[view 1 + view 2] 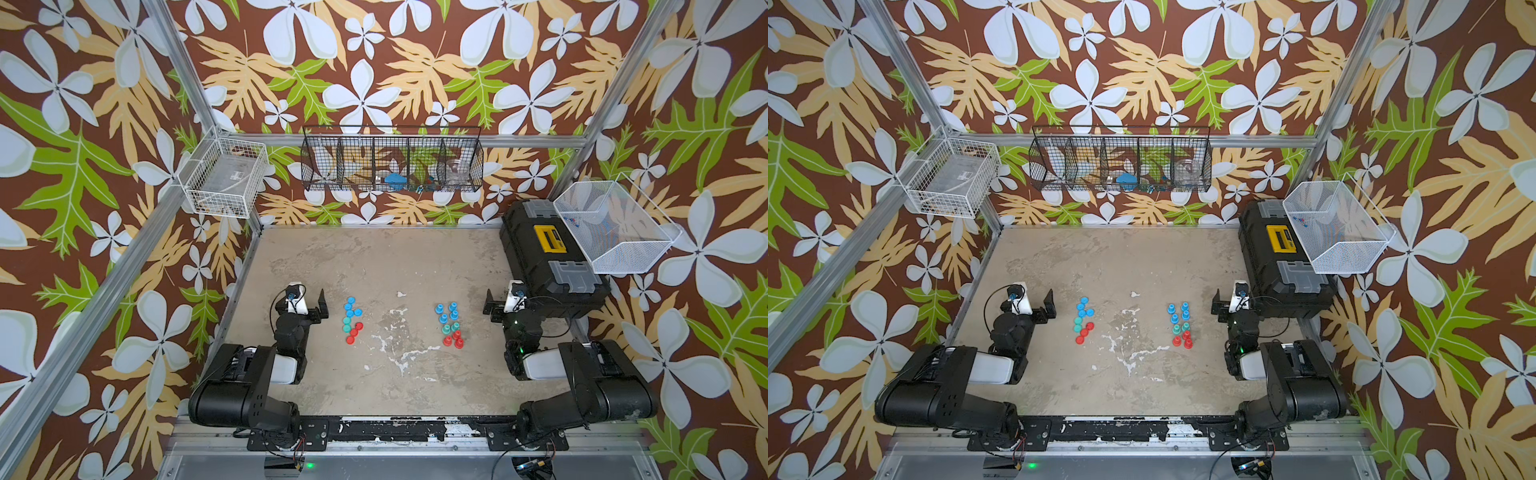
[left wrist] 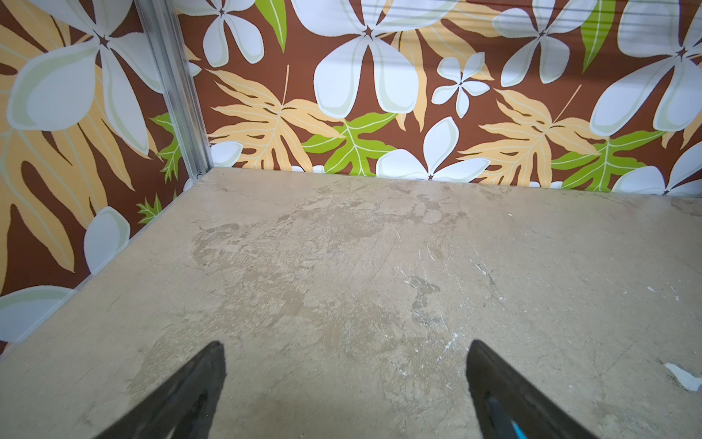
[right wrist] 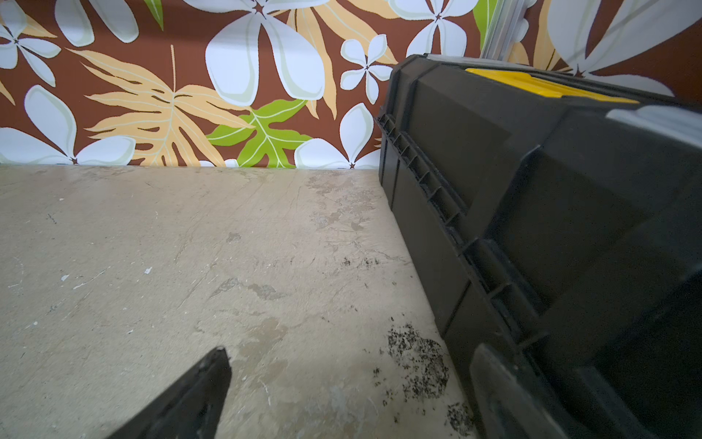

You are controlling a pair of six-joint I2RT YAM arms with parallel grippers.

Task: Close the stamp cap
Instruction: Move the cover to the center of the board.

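Several round blue, teal and red stamp caps (image 1: pixel 346 321) (image 1: pixel 1078 321) lie in a loose column left of the table's middle. Right of the middle, several uncapped stamps (image 1: pixel 446 329) (image 1: pixel 1177 329) in the same colours stand upright in a cluster. My left gripper (image 1: pixel 307 305) (image 1: pixel 1036 305) (image 2: pixel 345 343) rests open just left of the caps, with only bare table between its fingers. My right gripper (image 1: pixel 503 305) (image 1: pixel 1229 305) (image 3: pixel 352 349) rests open just right of the stamps, also empty. Neither wrist view shows a stamp, and only a sliver of a blue cap shows at the bottom edge of the left one.
A black toolbox (image 1: pixel 548 249) (image 3: pixel 532 190) with a yellow latch sits at the back right, close beside my right gripper. A white mesh basket (image 1: pixel 615 226) hangs over it. A black wire rack (image 1: pixel 392 160) and a white wire basket (image 1: pixel 224 178) hang on the walls.
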